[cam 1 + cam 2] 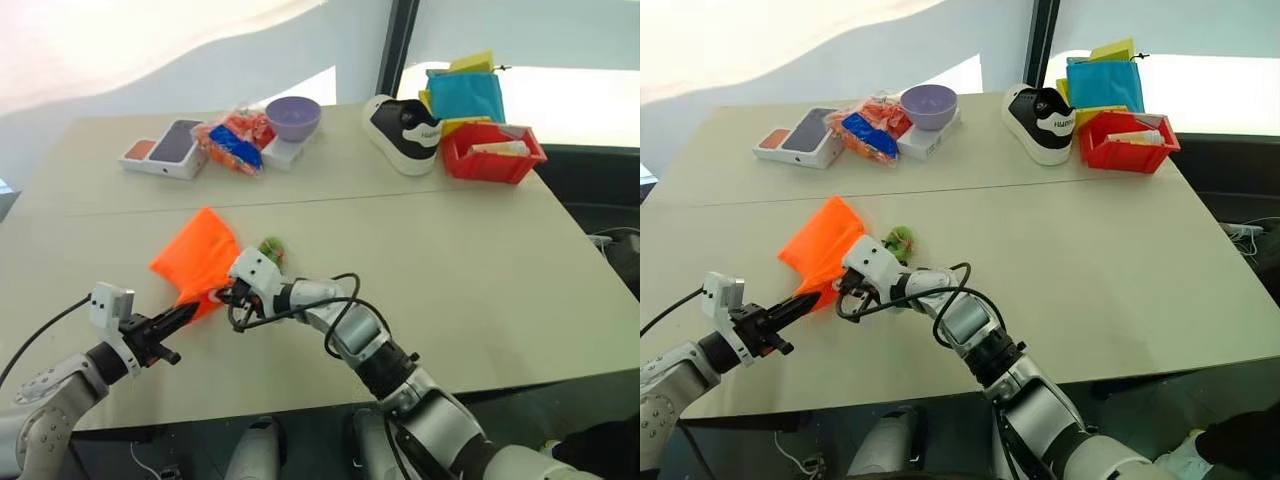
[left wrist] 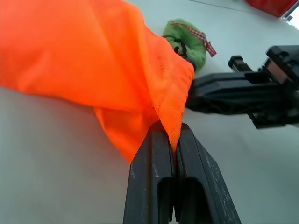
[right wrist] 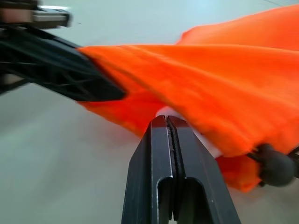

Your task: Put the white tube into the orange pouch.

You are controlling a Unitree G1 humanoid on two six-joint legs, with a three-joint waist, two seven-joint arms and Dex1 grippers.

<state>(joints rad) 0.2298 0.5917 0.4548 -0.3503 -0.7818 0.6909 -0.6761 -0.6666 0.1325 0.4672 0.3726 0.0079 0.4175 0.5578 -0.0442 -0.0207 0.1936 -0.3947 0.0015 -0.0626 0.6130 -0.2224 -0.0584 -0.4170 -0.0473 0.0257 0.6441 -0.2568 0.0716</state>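
So the left pincer (image 2: 174, 140) is clamped on the orange pouch's (image 1: 200, 255) rim. Right pincer (image 3: 169, 122), jaws pressed together, noses at the mouth; a white sliver there is probably the white tube (image 3: 164, 112), going in lengthwise.

You have a pale table (image 1: 470, 260) with a seam running across it. At the far edge, on the left, you see a flat box (image 1: 163, 150) with a phone pictured on its lid. Just beside it lies a snack packet (image 1: 232, 140) in orange and blue, touching a white block (image 1: 286, 148) that carries a purple bowl (image 1: 293, 116). Further right you see a white-and-black shoe (image 1: 404, 132) on its sole, and next to it a red bin (image 1: 492, 152) with white items inside. Behind the bin you see a teal bag (image 1: 466, 96) with yellow pieces above and below it.
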